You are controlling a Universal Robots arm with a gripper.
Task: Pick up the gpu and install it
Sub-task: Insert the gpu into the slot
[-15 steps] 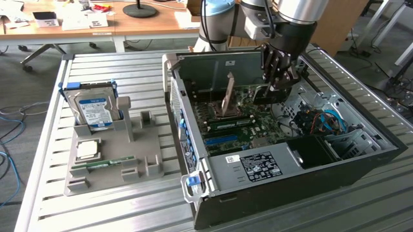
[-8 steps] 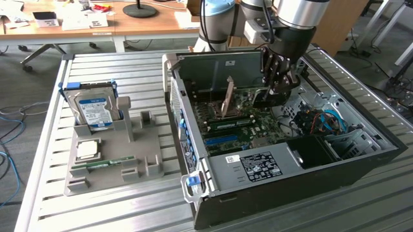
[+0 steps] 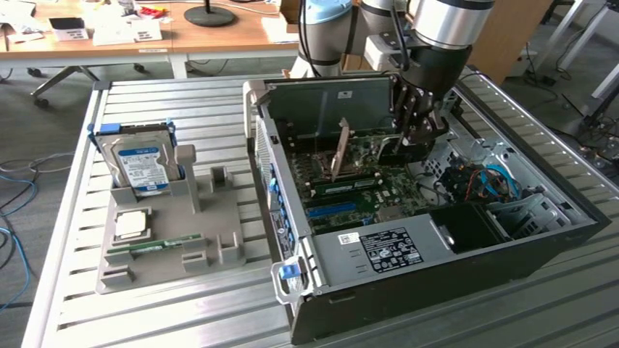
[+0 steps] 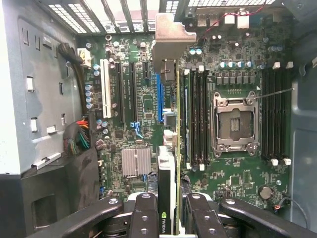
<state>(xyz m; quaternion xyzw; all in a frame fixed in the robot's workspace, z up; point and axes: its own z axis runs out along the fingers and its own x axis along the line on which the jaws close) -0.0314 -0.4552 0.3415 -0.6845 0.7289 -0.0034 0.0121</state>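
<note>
Black-faced and thin, the flat rectangular gpu (image 4: 167,168) stands on edge over the green motherboard (image 4: 237,183) inside the open dark computer case (image 3: 387,283), clamped between the fingers of the black gripper (image 4: 171,215). Its long axis runs from the fingers to its silvery bracket (image 4: 171,37) by the case's vented rear wall. A blue slot (image 4: 159,96) and an empty silver processor socket (image 4: 234,121) flank it. At the exterior view's left, a grey holder tray (image 3: 222,217) carries an upright blue-labelled hard drive (image 3: 140,165), a square chip (image 3: 130,223) and a green RAM stick (image 3: 159,245).
</note>
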